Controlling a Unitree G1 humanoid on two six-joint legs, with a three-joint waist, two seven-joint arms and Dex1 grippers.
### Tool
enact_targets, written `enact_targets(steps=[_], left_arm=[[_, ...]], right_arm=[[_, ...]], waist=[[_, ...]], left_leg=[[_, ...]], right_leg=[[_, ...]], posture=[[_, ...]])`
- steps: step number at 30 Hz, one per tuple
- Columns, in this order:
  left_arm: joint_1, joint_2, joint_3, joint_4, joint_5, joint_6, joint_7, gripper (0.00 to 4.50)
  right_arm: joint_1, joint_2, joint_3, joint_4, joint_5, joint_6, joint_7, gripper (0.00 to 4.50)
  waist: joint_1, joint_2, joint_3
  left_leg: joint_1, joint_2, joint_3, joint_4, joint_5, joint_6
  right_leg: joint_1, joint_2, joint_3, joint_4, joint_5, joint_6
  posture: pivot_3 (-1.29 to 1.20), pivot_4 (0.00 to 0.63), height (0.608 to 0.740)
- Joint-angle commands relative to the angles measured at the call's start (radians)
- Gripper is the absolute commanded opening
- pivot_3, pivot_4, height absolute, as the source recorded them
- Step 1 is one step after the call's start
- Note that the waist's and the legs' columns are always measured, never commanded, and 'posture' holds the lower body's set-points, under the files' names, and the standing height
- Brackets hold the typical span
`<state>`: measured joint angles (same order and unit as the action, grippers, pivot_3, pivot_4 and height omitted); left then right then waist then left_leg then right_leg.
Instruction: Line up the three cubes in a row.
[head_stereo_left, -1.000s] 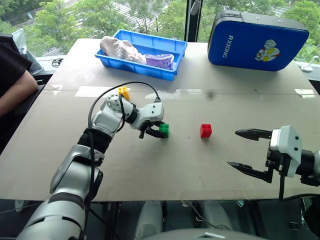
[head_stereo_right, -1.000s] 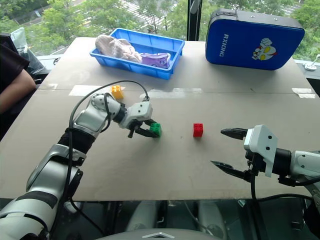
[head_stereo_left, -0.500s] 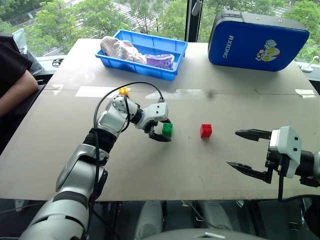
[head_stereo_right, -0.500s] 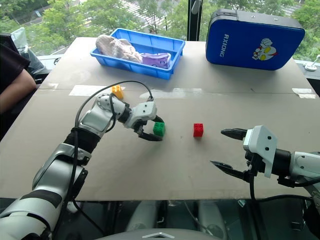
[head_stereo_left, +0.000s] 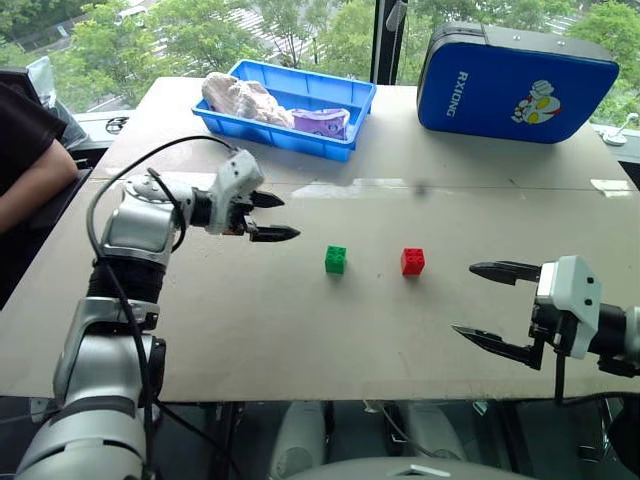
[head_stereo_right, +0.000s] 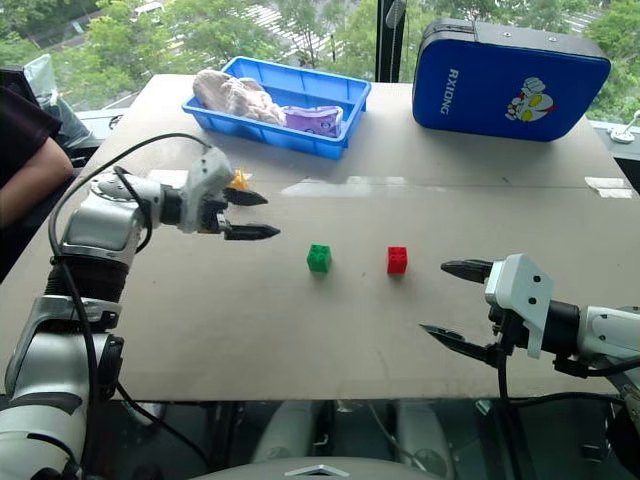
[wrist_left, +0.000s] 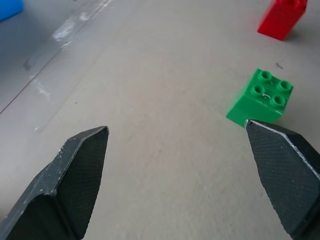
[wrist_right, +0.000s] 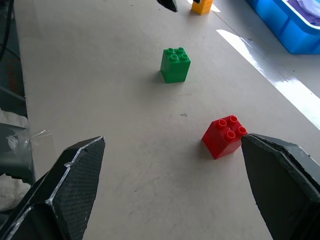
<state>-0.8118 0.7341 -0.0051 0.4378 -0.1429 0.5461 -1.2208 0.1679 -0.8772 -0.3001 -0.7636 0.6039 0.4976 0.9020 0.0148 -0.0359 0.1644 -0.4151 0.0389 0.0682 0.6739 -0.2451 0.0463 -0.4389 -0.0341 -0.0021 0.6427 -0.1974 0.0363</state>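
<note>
Standing open and empty, the left gripper (head_stereo_left: 262, 216) has let go of the green cube (head_stereo_left: 336, 259) and drawn back up and to the robot's left. A second ago its fingers were shut on that cube; the cube now rests alone on the table (head_stereo_left: 300, 330), upright, studs up, near the red cube (head_stereo_left: 412, 261) and level with it. Two cubes therefore form the start of a row. The yellow cube (head_stereo_right: 239, 179) lies farther back, just behind the left gripper and partly hidden by it, out of line; it is judged to be the next item to fetch.

The left forearm is raised above the table, its fingers pointing toward the robot's right and slightly down. The right gripper (head_stereo_left: 495, 307) hangs open and empty, near the red cube on its right, unmoved.
</note>
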Motion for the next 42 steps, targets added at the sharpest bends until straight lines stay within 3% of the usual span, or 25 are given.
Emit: enact_targets(steps=[1,8,11,15,21,33,38,41,42], left_arm=[[-0.034,-0.037,0.130,0.018,0.027,0.053,0.339,4.49],[-0.007,-0.243,0.187,-0.121,0.157,0.161,0.917,4.49],[-0.002,-0.299,0.191,-0.163,0.162,0.215,1.006,4.49],[-0.046,-0.353,0.225,-0.061,0.158,0.202,1.132,4.49],[-0.087,-0.373,0.233,0.074,0.136,0.097,1.178,4.49],[-0.187,-0.400,0.222,0.348,0.118,-0.105,1.188,4.49],[-0.226,-0.420,0.239,0.441,0.121,-0.174,1.290,4.49],[-0.239,-0.422,0.239,0.482,0.117,-0.200,1.317,3.74],[-0.242,-0.421,0.238,0.492,0.115,-0.206,1.318,3.11]], right_arm=[[-0.023,0.009,0.015,0.005,-0.006,-0.026,-0.005,4.50],[-0.062,0.009,0.034,0.033,-0.018,-0.043,0.007,4.50],[-0.072,0.009,0.034,0.041,-0.020,-0.049,0.013,4.50],[-0.127,0.039,0.028,0.061,0.007,-0.052,-0.013,4.50],[-0.195,0.094,0.018,0.070,0.050,-0.039,-0.068,4.50],[-0.216,0.089,-0.004,0.067,0.091,-0.022,-0.109,4.50],[-0.198,0.085,-0.005,0.053,0.085,-0.022,-0.118,4.50],[-0.188,0.081,-0.010,0.046,0.086,-0.020,-0.122,4.50],[-0.185,0.080,-0.011,0.044,0.084,-0.020,-0.123,4.50]], waist=[[0.000,0.000,0.000],[0.003,-0.001,0.000],[-0.001,-0.001,0.000],[-0.004,-0.001,0.000],[0.000,-0.001,0.000],[-0.001,-0.001,0.000],[0.000,-0.001,0.000],[0.000,-0.001,0.000],[-0.001,-0.001,0.000]], left_leg=[[0.000,0.000,0.000,0.000,0.000,0.000],[0.000,-0.001,-0.002,0.002,0.000,0.000],[0.000,-0.001,-0.002,0.002,0.000,0.000],[0.002,-0.001,-0.002,0.002,0.000,0.000],[0.001,-0.001,-0.003,0.002,0.000,0.000],[0.000,-0.002,0.002,0.002,0.000,0.000],[0.000,-0.002,0.002,0.002,0.000,0.000],[0.000,-0.002,0.002,0.002,0.000,0.000],[0.000,-0.002,0.002,0.002,0.000,0.000]], right_leg=[[0.000,0.000,0.000,0.000,0.000,0.000],[0.003,-0.001,-0.002,0.000,0.003,-0.003],[0.003,-0.001,-0.002,0.000,0.003,-0.003],[0.003,0.000,-0.001,0.000,0.003,-0.003],[0.003,0.000,-0.003,0.001,0.003,-0.004],[0.003,-0.001,-0.003,0.000,0.003,-0.004],[0.003,-0.001,-0.003,0.000,0.003,-0.004],[0.003,-0.001,-0.003,0.000,0.003,-0.004],[0.003,-0.001,-0.003,0.000,0.003,-0.004]], posture=[[0.00,0.150,0.740],[0.00,0.150,0.740],[0.00,0.150,0.740],[0.00,0.150,0.740],[0.00,0.150,0.740],[0.00,0.150,0.740],[0.00,0.150,0.740],[0.00,0.150,0.740],[0.00,0.150,0.740]])
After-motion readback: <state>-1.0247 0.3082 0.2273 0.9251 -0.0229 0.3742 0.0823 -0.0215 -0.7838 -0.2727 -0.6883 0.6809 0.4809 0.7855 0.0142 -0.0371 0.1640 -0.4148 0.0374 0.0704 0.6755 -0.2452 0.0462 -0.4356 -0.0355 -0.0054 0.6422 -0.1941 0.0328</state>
